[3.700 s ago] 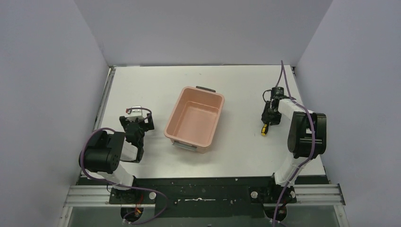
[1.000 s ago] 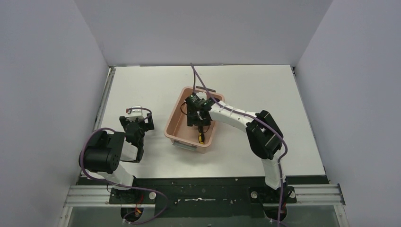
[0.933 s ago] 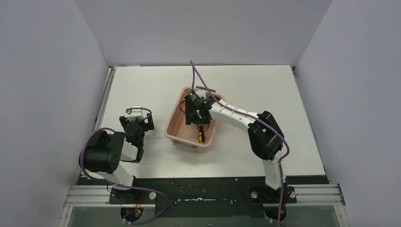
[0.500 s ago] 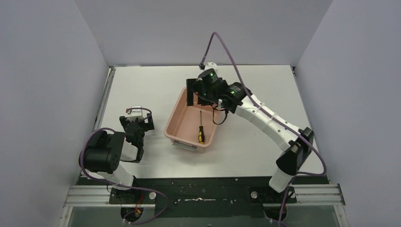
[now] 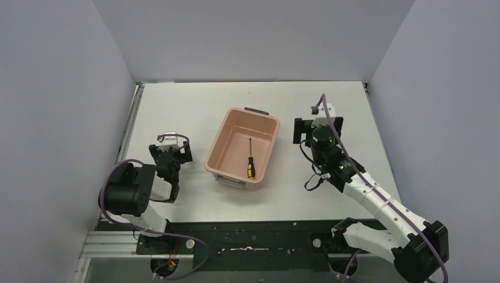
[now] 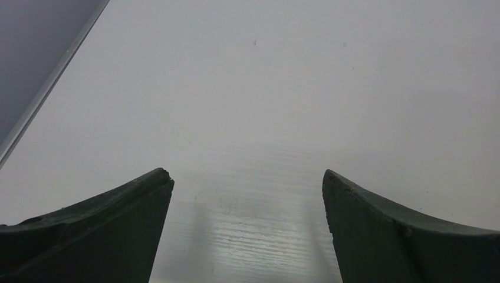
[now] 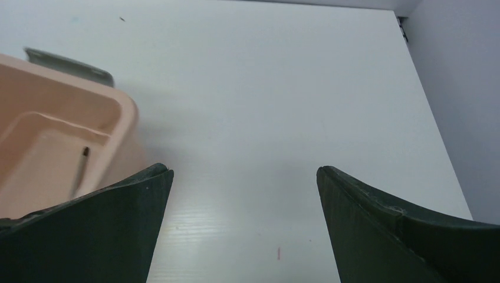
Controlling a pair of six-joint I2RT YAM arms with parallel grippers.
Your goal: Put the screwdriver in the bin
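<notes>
Salmon-pink plastic, the bin [image 5: 216, 147] holds the screwdriver [image 5: 250, 163] flat on its floor, so the task looks done; the right gripper [image 5: 318, 131] hangs spread wide and empty beside the bin, the left gripper [image 6: 247, 183] equally wide on its other side.

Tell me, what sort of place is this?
Probably a robot test bench in a lab: a left arm and right arm bolted to a white table, plain walls boxing it in, and just a bin holding a screwdriver.
</notes>
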